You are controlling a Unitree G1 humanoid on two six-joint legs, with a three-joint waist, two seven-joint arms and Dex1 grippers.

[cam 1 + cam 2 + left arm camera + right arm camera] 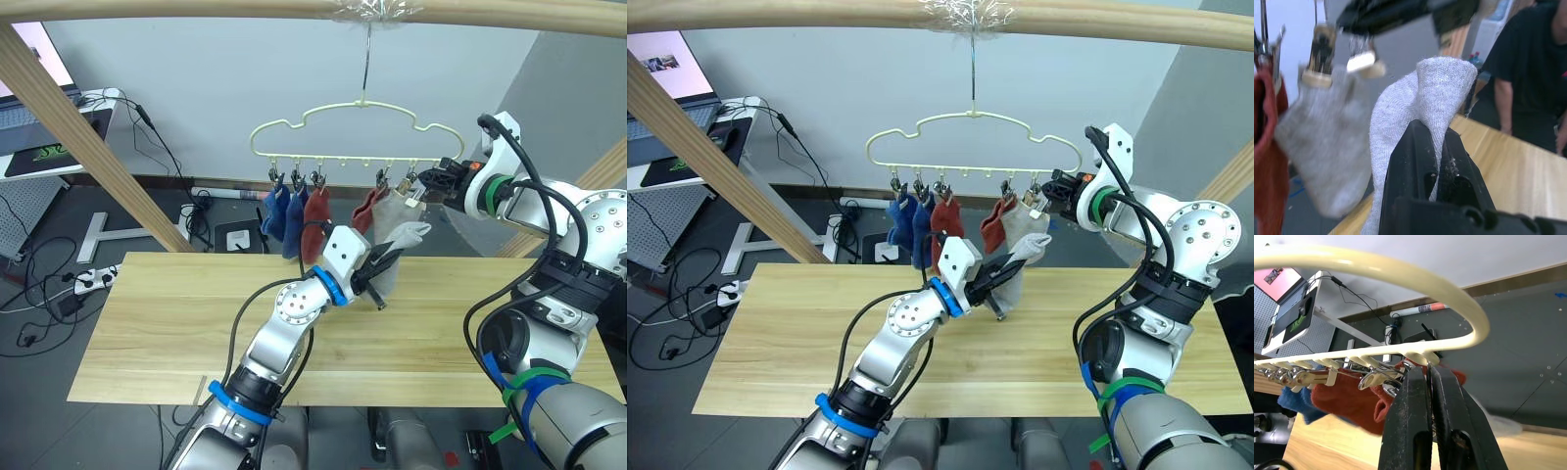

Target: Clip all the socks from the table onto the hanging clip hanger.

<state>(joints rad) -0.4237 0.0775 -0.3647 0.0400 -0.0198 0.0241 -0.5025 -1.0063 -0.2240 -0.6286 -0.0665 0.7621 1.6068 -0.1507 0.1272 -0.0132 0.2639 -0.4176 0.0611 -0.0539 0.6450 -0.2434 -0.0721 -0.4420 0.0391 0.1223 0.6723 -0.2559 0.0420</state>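
Tabletop (157, 333) under clip hanger (358, 127): L gripper (384, 262) grasps grey sock (1400, 122); R gripper (431, 184) pinches end clip (1426, 378).

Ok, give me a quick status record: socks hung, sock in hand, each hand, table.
socks on clip hanger: five, namely two blue, two rust red, one light grey
sock in hand: second light grey sock, pinched by left hand, raised below the end clip
right hand: at the hanger's end clip, fingers close together on it
table: no socks visible on it
remaining: clip the held sock
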